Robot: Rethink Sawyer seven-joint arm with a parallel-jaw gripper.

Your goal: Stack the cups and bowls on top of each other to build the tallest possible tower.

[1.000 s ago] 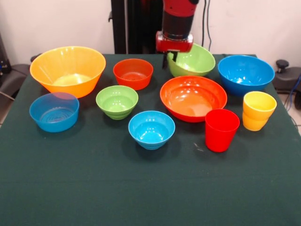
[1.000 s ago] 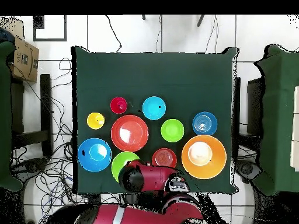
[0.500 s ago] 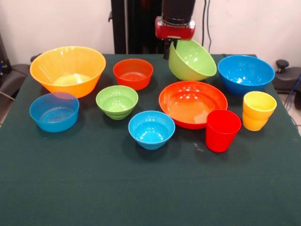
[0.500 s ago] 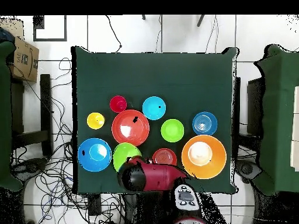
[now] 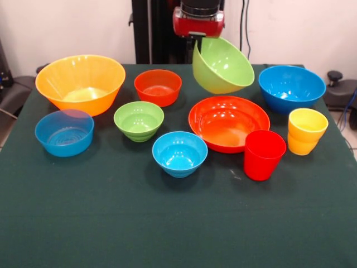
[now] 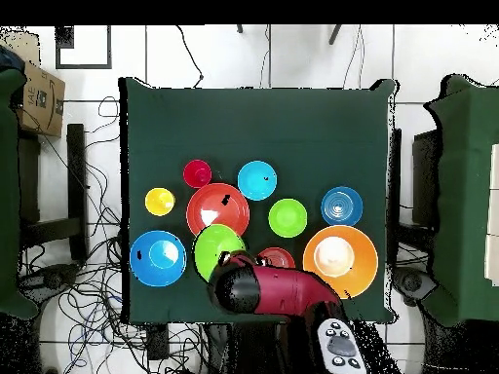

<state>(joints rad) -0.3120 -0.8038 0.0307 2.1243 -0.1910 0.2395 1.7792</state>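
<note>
A table [image 5: 178, 223] draped in dark green cloth is seen before a pale wall; in the overhead view it stands on a white tiled floor strewn with cables, with a cardboard box [image 6: 39, 97] at one side.

Eight bowls are counted: a large orange-yellow bowl [image 5: 81, 84], two red-orange ones, small [image 5: 158, 86] and large [image 5: 228, 123], two green, and three blue. Two cups are counted, a red cup [image 5: 263, 154] and a yellow cup [image 5: 306, 131]. No tower has been built.

The large green bowl [image 5: 223, 65] is gripped at its rim by the end effector [image 5: 196, 37] and hangs tilted above the table, beside the large blue bowl [image 5: 292, 88]. Compared with a second ago, it has been lifted off the cloth and tipped further.
</note>
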